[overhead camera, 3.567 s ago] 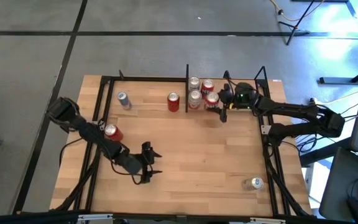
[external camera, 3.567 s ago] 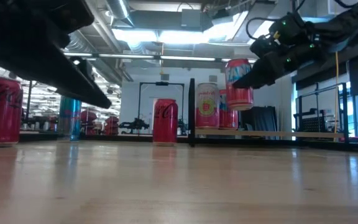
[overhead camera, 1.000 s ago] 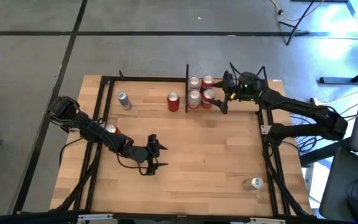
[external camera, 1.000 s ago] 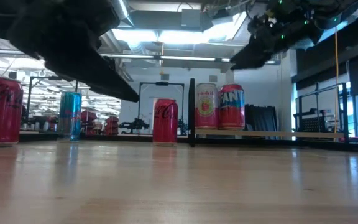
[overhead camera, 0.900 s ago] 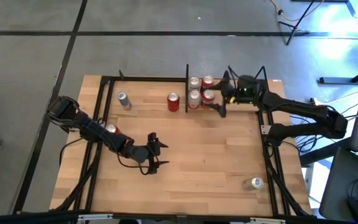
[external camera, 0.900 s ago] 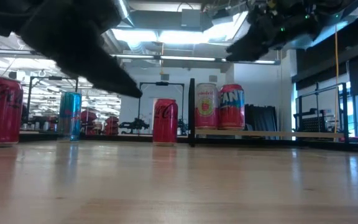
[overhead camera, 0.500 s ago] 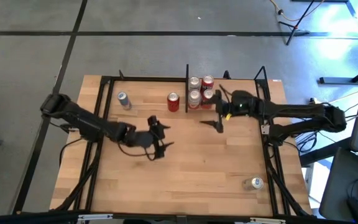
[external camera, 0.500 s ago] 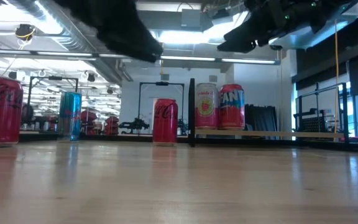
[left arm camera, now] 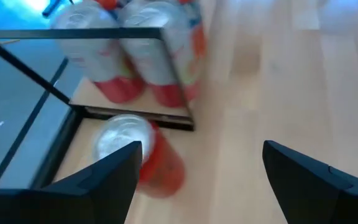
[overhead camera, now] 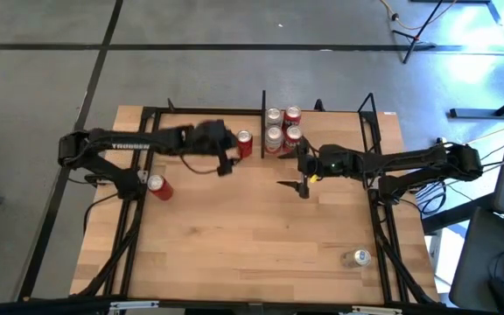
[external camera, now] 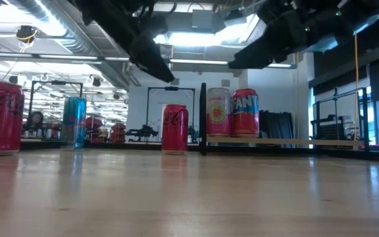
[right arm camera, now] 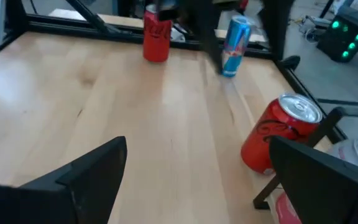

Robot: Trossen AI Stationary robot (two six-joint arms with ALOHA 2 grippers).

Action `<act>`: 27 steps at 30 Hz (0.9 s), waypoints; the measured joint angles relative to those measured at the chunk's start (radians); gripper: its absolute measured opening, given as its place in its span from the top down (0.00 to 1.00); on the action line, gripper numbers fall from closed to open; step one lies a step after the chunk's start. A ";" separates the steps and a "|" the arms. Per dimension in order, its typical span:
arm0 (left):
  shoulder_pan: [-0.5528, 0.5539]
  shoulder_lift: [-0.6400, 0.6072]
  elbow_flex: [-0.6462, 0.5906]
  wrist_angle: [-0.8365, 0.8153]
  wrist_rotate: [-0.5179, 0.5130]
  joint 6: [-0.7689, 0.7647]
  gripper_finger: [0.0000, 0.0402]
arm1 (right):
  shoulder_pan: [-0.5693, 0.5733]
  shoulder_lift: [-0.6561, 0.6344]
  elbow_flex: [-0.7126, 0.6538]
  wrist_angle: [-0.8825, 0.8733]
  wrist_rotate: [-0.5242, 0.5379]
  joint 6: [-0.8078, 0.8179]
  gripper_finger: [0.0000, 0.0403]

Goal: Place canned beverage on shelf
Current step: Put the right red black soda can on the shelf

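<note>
High view: my left gripper (overhead camera: 225, 161) hovers agape beside the red can (overhead camera: 244, 143), lining up a grab; right gripper (overhead camera: 300, 175) agape, empty.

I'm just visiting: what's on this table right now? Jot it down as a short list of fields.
shelf: four cans grouped beside its black divider
red can: upright, just outside the divider
blue can: upright, back left
left gripper: open, empty, beside the red can
right gripper: open, empty, in front of the shelf
</note>
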State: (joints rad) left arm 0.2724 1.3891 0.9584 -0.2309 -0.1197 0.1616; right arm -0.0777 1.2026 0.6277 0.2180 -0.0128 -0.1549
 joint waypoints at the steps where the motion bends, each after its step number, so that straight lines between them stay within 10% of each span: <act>1: 0.039 0.001 0.000 0.014 0.039 0.013 0.21 | 0.000 0.001 -0.001 -0.006 0.005 0.005 0.07; 13: 0.307 0.153 0.000 0.179 0.393 0.105 0.21 | -0.001 0.045 -0.002 -0.033 0.029 0.046 0.07; 27: 0.343 0.277 0.003 0.286 0.482 0.123 0.21 | -0.001 0.087 -0.002 0.014 0.071 0.046 0.07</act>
State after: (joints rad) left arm 0.6152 1.6657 0.9615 0.0551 0.3622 0.2849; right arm -0.0784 1.2892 0.6262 0.2324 0.0582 -0.1089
